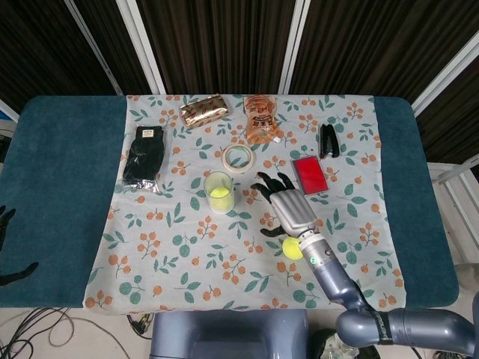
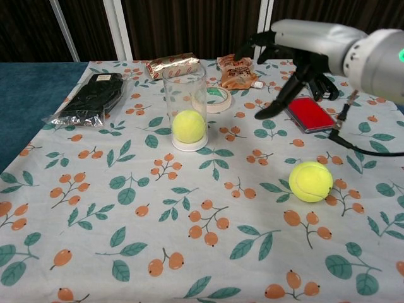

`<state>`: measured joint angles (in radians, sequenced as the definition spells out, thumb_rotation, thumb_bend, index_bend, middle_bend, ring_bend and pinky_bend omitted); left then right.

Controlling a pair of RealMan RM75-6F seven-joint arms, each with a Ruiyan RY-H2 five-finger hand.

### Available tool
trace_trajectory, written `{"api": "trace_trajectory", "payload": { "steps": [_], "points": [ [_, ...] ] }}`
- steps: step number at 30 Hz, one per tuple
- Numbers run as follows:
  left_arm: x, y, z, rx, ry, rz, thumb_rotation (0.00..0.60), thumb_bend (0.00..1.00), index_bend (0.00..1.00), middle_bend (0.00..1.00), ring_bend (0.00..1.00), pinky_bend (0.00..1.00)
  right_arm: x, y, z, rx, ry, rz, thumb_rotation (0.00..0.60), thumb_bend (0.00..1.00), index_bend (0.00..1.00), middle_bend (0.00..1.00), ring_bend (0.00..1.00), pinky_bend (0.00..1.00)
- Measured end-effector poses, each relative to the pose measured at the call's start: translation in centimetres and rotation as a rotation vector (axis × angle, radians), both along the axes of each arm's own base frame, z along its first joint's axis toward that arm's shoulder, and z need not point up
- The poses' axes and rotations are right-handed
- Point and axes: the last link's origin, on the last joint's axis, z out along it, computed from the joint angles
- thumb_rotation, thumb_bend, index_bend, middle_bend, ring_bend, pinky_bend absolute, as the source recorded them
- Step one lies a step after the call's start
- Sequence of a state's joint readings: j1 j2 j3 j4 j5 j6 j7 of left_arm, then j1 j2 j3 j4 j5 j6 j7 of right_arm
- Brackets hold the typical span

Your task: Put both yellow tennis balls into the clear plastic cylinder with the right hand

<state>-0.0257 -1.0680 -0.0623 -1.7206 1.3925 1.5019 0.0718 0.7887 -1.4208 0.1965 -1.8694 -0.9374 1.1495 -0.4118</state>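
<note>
Your right hand [image 2: 297, 60] hangs empty with fingers spread wide, above the cloth between the clear plastic cylinder [image 2: 184, 104] and the red case [image 2: 308, 114]. 1 tennis ball [image 2: 189, 125] sits at the bottom of the cylinder; the second tennis ball [image 2: 310, 181] lies loose on the cloth, nearer you than the red case. Your left hand [image 1: 6, 224] is barely visible off the table's edge; it is open and empty. Come down off-centre on that loose ball and it will likely roll away. Brush the light, upright cylinder later and it could tip.
</note>
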Motion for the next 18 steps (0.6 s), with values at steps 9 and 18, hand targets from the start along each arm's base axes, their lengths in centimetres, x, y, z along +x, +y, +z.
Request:
{"api": "trace_trajectory", "payload": {
  "steps": [9, 18],
  "points": [
    [0.0, 0.0, -0.3, -0.014, 0.009, 0.001, 0.6, 0.01, 0.08, 0.0, 0.0, 0.01, -6.0, 4.1, -1.7, 0.058, 0.033, -0.055, 0.6, 0.19, 0.21, 0.07, 0.18, 0.0],
    [0.0, 0.0, -0.3, -0.012, 0.015, 0.001, 0.6, 0.01, 0.08, 0.0, 0.0, 0.01, -7.9, 4.5, -3.3, 0.082, 0.031, -0.099, 0.6, 0.19, 0.21, 0.07, 0.18, 0.0]
  ]
}}
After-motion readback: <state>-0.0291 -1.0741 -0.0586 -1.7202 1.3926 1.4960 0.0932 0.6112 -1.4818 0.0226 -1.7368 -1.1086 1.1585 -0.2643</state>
